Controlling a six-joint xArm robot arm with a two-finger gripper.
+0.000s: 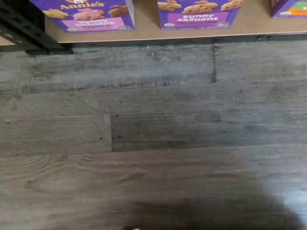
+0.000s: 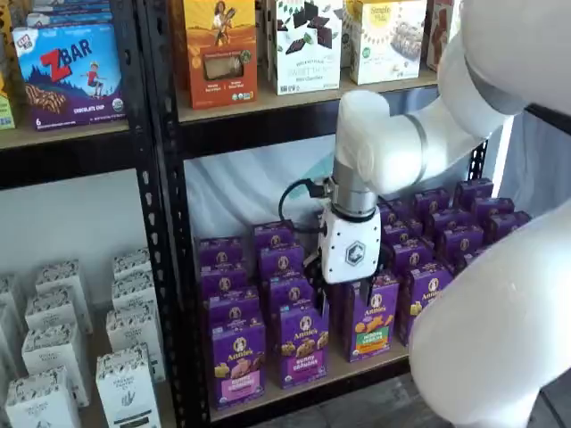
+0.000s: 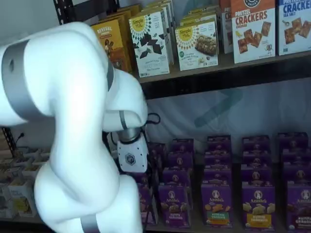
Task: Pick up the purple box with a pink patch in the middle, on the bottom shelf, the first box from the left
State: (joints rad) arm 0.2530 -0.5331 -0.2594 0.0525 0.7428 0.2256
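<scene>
The purple box [image 2: 238,361] with its pink label stands upright at the left end of the front row on the bottom shelf [image 2: 357,373]. In the wrist view its lower part [image 1: 88,14] shows at the shelf's front edge [image 1: 144,32], beside a black upright. My gripper [image 2: 348,296] hangs in front of the purple rows, right of and above that box and apart from it. Its white body also shows in a shelf view [image 3: 131,158]. The fingers merge with the boxes behind, so no gap can be made out. The arm hides most of the box in that view.
More purple cartons [image 2: 302,343] fill the bottom shelf, one with a green panel [image 2: 370,323]. Mixed boxes [image 2: 303,45] stand on the upper shelf. White cartons [image 2: 53,357] fill the bay to the left past a black upright [image 2: 169,267]. Grey plank floor [image 1: 153,134] lies below.
</scene>
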